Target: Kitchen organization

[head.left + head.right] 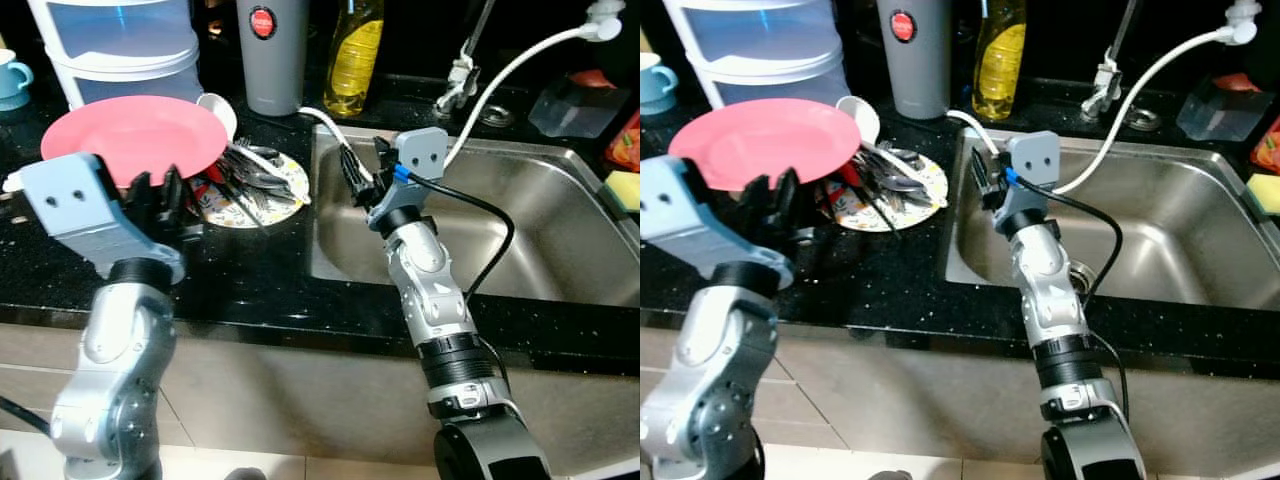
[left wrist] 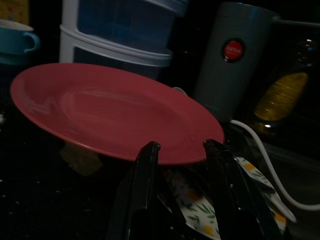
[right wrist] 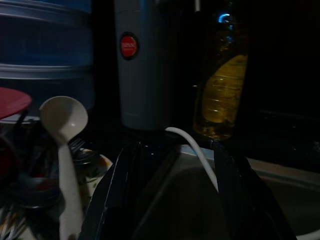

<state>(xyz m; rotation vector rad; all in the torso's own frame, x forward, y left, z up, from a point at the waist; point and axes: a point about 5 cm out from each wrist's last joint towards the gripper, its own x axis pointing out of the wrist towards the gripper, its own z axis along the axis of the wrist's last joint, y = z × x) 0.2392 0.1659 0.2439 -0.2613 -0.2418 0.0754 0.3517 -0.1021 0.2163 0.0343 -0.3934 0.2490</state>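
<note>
You are working over a black speckled table point(image 1: 260, 280) beside a steel sink point(image 1: 520, 230), with a grey tumbler point(image 1: 272, 50) and an oil bottle point(image 1: 353, 55) behind. The pink plate point(image 1: 135, 135) is sitting raised above the table, its near rim just ahead of your left gripper point(image 2: 180, 150), whose fingers are standing parted and holding nothing. Expect it to be stiff, smooth, slippery and breakable; pinch the near rim. What is propping it is hidden. The right gripper point(image 1: 358, 172) is hovering at the sink's edge, fingers apart and empty. The cutlery on the patterned plate point(image 1: 285, 190) is tangling together, hard to separate by eye.
</note>
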